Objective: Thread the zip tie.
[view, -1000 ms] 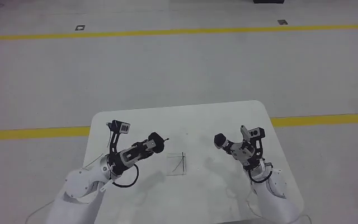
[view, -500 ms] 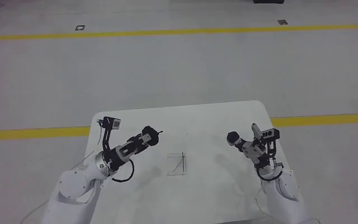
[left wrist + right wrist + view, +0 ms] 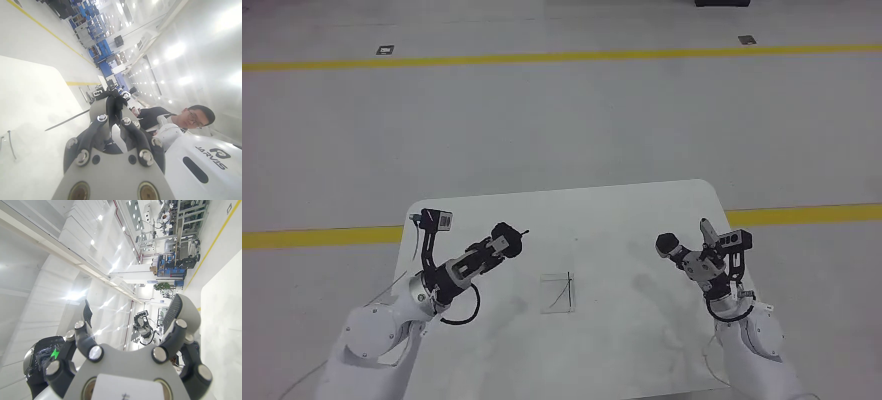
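My left gripper (image 3: 506, 240) hovers over the left half of the white table (image 3: 622, 215), shut on a black zip tie (image 3: 66, 121). The tie's thin strap sticks out sideways from between the fingers (image 3: 98, 111), and its tip (image 3: 526, 233) points toward the table's middle. In the left wrist view the gripper (image 3: 112, 105) has a dark bunched bit of the tie at its tips. My right gripper (image 3: 668, 245) hangs over the right half of the table, open, with nothing between its ribbed pads (image 3: 171, 311). The two grippers are well apart.
Loose black zip ties (image 3: 563, 292) lie in the middle of the table on what looks like a clear sheet; one of these spare ties (image 3: 11, 144) shows in the left wrist view. The table's rounded far corners and edges are close to both arms.
Both grippers have drawn apart from the table's middle: the left moved slightly left with the zip tie still in it, the right moved to the right, still open.
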